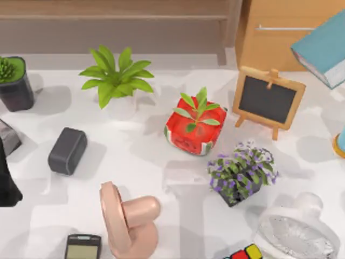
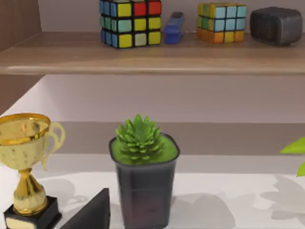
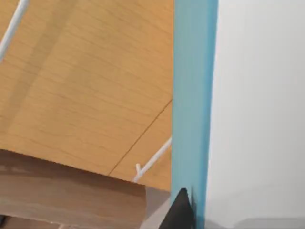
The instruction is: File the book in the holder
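Right tool is gripping the book, holding it tilted in the air over the counter's far right corner, above the wooden cabinet. Left arm is sitting at the left edge; cannot tell its tool's state.

1. No readable text, label, brand, number or sign appears in any view.
2. The chalkboard easel has a blank board.
3. The trophy has a base plate whose markings are too small to read.
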`<state>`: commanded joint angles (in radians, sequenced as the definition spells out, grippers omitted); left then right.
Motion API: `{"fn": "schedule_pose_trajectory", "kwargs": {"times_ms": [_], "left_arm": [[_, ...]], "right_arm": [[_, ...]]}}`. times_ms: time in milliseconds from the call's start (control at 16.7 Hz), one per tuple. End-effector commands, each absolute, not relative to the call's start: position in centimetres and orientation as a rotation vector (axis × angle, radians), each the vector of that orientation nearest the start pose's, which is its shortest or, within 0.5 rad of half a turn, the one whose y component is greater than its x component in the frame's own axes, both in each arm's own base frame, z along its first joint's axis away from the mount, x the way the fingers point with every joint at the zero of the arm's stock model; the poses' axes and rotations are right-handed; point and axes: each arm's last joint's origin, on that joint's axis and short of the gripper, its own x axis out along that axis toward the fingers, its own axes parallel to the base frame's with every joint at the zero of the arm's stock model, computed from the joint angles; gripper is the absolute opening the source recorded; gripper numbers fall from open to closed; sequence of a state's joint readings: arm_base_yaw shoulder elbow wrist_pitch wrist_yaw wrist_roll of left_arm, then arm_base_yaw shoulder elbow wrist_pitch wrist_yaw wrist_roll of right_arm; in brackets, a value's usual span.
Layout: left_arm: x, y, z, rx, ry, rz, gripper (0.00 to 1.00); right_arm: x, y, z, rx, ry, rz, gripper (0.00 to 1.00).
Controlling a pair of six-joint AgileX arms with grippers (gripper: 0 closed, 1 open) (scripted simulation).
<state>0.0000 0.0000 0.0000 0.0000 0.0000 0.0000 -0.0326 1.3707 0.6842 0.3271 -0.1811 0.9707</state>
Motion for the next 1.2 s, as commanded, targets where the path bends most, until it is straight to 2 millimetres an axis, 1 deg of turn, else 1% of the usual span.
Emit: {"fn": "schedule_pose_trajectory", "kwargs": {"times_ms": [120, 180, 420, 600, 720, 840, 900, 1200], "left_arm": [[10.6, -0.1, 16.0, 0.000, 0.000, 0.000, 1.00], [10.6, -0.1, 16.0, 0.000, 0.000, 0.000, 1.00], [10.6, -0.1, 16.0, 0.000, 0.000, 0.000, 1.00], [10.6, -0.1, 16.0, 0.000, 0.000, 0.000, 1.00], [10.6, -0.1, 16.0, 0.000, 0.000, 0.000, 1.00], [10.6, -0.1, 16.0, 0.000, 0.000, 0.000, 1.00], [10.6, -0.1, 16.0, 0.000, 0.000, 0.000, 1.00], [10.6, -0.1, 16.0, 0.000, 0.000, 0.000, 1.00]], "right_arm": [[29.7, -3.8, 19.7, 1.124, 0.404, -0.122, 0.00], [30.0, -5.5, 19.1, 1.189, 0.386, -0.158, 0.00], [31.1, -12.0, 17.9, 1.396, 0.265, -0.238, 0.00], [32.3, -15.5, 17.1, 1.492, 0.198, -0.242, 0.00], [33.2, -16.8, 16.3, 1.532, 0.183, -0.230, 0.00], [33.8, -17.5, 15.5, 1.557, 0.184, -0.222, 0.00], [34.0, -17.7, 15.2, 1.565, 0.186, -0.221, 0.00], [34.0, -17.7, 15.2, 1.566, 0.186, -0.221, 0.00]]}}
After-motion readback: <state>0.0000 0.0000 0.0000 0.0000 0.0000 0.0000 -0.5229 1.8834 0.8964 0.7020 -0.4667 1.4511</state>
